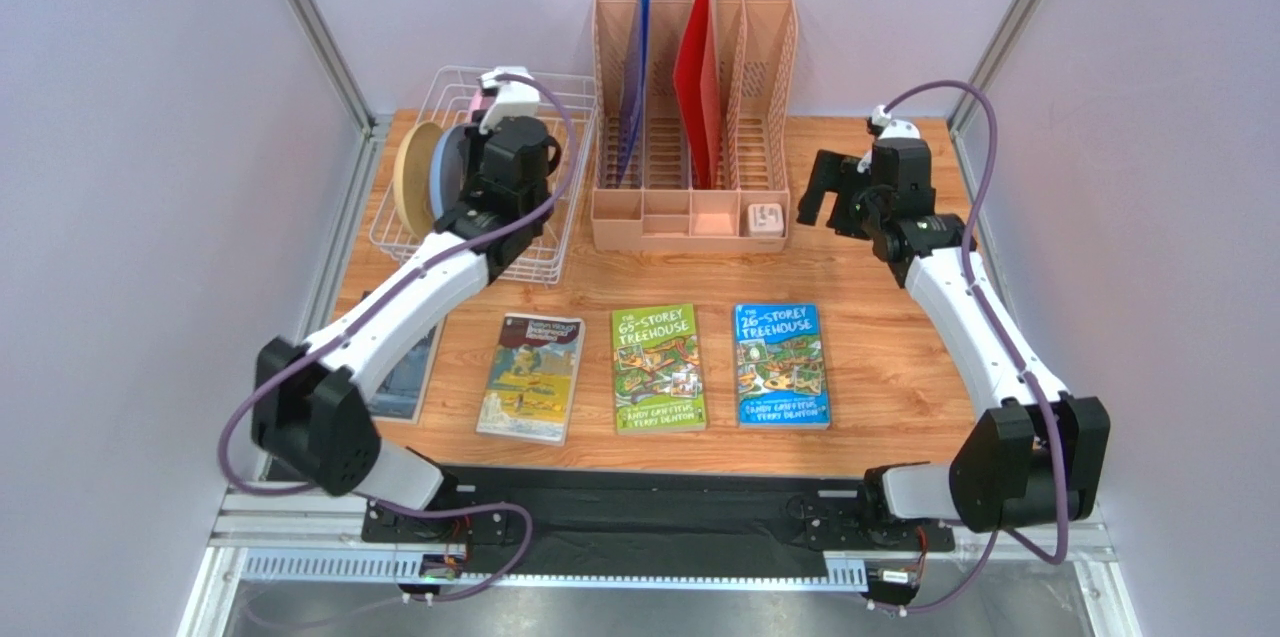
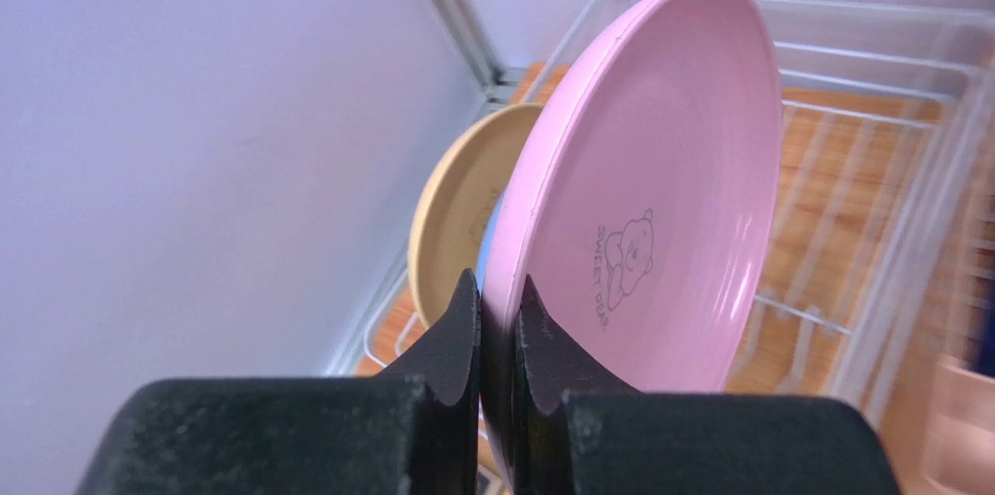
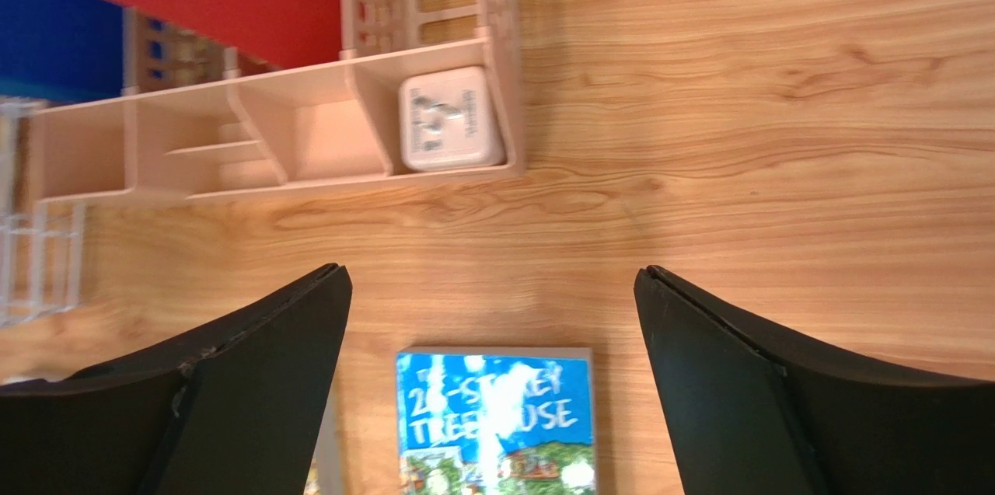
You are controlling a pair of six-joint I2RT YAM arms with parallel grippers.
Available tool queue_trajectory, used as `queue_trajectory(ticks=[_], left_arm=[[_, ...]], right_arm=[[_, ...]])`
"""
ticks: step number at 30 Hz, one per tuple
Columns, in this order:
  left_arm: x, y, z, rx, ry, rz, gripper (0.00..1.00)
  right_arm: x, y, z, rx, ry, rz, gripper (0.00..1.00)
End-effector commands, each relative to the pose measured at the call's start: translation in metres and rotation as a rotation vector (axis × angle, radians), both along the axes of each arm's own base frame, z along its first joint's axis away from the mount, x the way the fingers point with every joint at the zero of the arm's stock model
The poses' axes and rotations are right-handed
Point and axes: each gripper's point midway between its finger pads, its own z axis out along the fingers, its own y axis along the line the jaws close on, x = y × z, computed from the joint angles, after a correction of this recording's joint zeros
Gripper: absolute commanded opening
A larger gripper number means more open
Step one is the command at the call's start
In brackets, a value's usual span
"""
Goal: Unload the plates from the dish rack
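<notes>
The white wire dish rack stands at the back left of the table, with my left arm reaching into it. In the left wrist view my left gripper is shut on the near rim of a pink plate, which stands on edge and carries a small bear print. Behind it stand a tan plate and a thin sliver of a light blue plate. From above, the tan plate and the blue plate show at the rack's left side. My right gripper hangs open over the bare table at the right.
A peach slotted organizer holds an upright blue sheet, a red sheet and a white cube. Several books lie in a row, among them a green one and a blue one. Walls close in on both sides.
</notes>
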Motion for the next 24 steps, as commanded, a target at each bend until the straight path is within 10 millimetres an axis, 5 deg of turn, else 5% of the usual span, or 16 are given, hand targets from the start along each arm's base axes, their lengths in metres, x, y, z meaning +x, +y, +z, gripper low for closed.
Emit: queue_trajectory(ticks=[1, 11, 18, 24], left_arm=[[-0.037, -0.024, 0.012, -0.283, 0.032, -0.223, 0.00], [-0.092, -0.129, -0.058, -0.823, 0.199, -0.701, 0.00], [-0.091, -0.155, -0.079, -0.937, 0.234, -0.752, 0.00], [-0.092, -0.160, -0.080, -0.967, 0.228, -0.763, 0.00]], right_arm=[[-0.016, 0.051, 0.030, 0.226, -0.077, 0.189, 0.96], [-0.068, 0.131, 0.000, 0.509, 0.001, 0.424, 0.91], [-0.083, 0.177, -0.005, 0.574, 0.033, 0.529, 0.90], [-0.080, 0.193, -0.024, 0.584, 0.089, 0.534, 0.89]])
